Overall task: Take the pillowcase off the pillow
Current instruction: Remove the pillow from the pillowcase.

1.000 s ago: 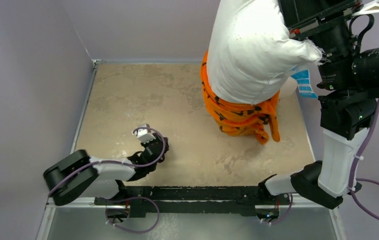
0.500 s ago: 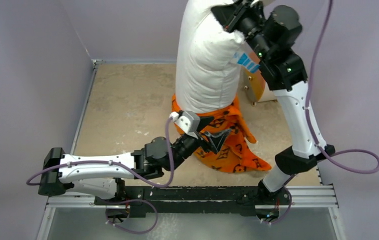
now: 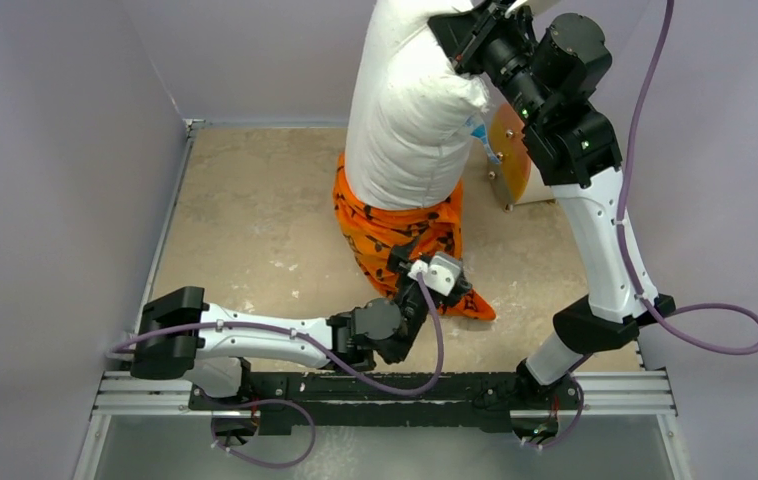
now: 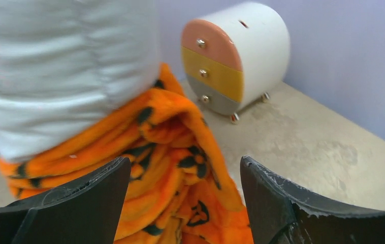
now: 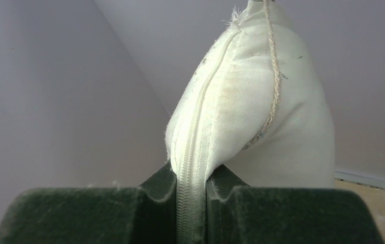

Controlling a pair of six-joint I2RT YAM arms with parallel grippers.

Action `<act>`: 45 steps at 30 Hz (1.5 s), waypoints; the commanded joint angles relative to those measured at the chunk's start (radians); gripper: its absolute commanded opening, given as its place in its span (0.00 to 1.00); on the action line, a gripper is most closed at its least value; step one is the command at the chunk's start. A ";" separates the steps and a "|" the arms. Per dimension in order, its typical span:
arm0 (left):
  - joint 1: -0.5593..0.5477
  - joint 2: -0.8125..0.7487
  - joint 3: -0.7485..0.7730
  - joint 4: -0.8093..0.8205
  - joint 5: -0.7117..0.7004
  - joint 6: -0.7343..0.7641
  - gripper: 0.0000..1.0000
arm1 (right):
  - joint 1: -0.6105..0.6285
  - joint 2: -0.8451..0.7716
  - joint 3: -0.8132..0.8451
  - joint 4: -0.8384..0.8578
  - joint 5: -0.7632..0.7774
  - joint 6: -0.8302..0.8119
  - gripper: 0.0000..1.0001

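The right gripper (image 5: 190,190) clamps the zippered edge of the pillow (image 3: 405,120), which hangs below its jaws. The pillowcase (image 4: 165,117), mostly off, bunches round the lower end just ahead of the left gripper (image 4: 184,162), whose jaws gape empty. The final pull remains.

Left gripper (image 4: 184,165), black fingers (image 4: 78,203) spread wide.
Fleecy orange pillowcase with black motifs (image 4: 170,132) sags crumpled beneath plump white fabric pillow (image 4: 63,66); round white cabinet with peach, yellow and grey drawers (image 4: 251,46) stands near the beige table (image 4: 322,152)'s far edge.
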 commanded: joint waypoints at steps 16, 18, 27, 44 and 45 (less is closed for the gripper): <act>0.196 0.162 0.158 0.097 -0.018 -0.303 0.81 | -0.001 -0.110 0.022 0.227 -0.029 0.017 0.00; 0.197 0.209 0.199 0.050 -0.051 -0.350 0.79 | -0.001 -0.122 0.007 0.227 -0.029 0.022 0.00; 0.276 0.402 0.251 -0.122 -0.123 -0.663 0.16 | -0.001 -0.113 0.018 0.215 -0.133 0.063 0.00; 0.479 0.636 -0.035 -0.261 0.136 -1.238 0.00 | 0.000 -0.045 0.208 0.372 -0.280 0.145 0.00; 0.490 0.645 -0.046 -0.255 0.151 -1.250 0.00 | 0.000 -0.045 0.219 0.390 -0.290 0.158 0.00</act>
